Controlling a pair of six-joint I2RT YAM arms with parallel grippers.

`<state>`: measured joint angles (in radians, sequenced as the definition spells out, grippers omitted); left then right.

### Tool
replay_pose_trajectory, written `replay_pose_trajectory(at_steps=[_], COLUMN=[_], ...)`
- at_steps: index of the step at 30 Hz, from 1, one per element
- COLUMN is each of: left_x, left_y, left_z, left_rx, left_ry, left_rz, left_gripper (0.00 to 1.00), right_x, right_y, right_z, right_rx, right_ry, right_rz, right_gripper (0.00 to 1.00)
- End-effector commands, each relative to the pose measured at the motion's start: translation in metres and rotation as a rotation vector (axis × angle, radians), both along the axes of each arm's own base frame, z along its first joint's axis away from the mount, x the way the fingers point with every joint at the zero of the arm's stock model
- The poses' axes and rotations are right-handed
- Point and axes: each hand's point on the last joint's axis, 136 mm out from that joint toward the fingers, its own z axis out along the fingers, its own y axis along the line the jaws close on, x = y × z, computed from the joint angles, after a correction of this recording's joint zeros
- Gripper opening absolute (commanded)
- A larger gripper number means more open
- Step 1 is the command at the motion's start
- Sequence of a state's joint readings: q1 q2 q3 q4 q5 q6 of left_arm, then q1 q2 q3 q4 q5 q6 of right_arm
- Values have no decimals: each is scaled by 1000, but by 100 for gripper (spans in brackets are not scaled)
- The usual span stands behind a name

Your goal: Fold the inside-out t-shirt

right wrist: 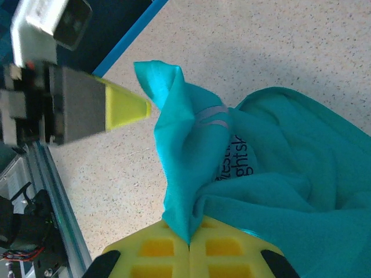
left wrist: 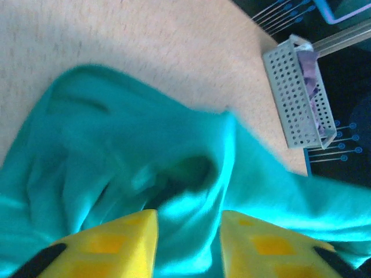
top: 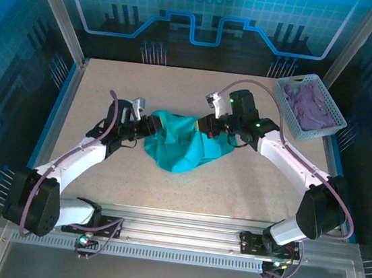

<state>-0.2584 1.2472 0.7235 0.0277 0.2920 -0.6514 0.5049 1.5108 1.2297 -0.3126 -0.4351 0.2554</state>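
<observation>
1. Slumping in a soft teal heap, the inside-out t-shirt (top: 181, 148) lies at the middle of the table (top: 234, 186). It looks light and limp, and we judge it best taken by hem or shoulder edges, not the bunched middle.
2. We see the right gripper (right wrist: 189, 234) clenched on a fold near the shirt's middle.
3. At the left edge the left gripper (left wrist: 189, 220) stands parted, with cloth lying just beyond its fingertips (left wrist: 122, 240).
</observation>
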Motion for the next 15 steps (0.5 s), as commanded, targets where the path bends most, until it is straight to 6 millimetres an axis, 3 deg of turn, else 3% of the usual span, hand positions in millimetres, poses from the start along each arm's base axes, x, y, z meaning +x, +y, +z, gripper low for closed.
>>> replay_pose_trajectory(at_steps=[1, 5, 10, 13, 15], left_x=[-21, -39, -20, 0, 10], left_y=[-18, -37, -49, -59, -65], left_z=[1, -12, -23, -27, -30], left_rx=[12, 51, 75, 73, 75], left_ry=[-49, -64, -71, -75, -69], left_rz=[-81, -143, -158, -169, -177], left_gripper=[47, 60, 62, 55, 42], right_x=[5, 7, 7, 6, 6], right_y=[4, 5, 6, 2, -4], right_z=[2, 2, 0, 0, 4], right_rx=[44, 43, 40, 30, 27], right_ry=[15, 16, 21, 21, 14], right_rz=[6, 8, 12, 6, -3], right_gripper=[0, 0, 0, 0, 0])
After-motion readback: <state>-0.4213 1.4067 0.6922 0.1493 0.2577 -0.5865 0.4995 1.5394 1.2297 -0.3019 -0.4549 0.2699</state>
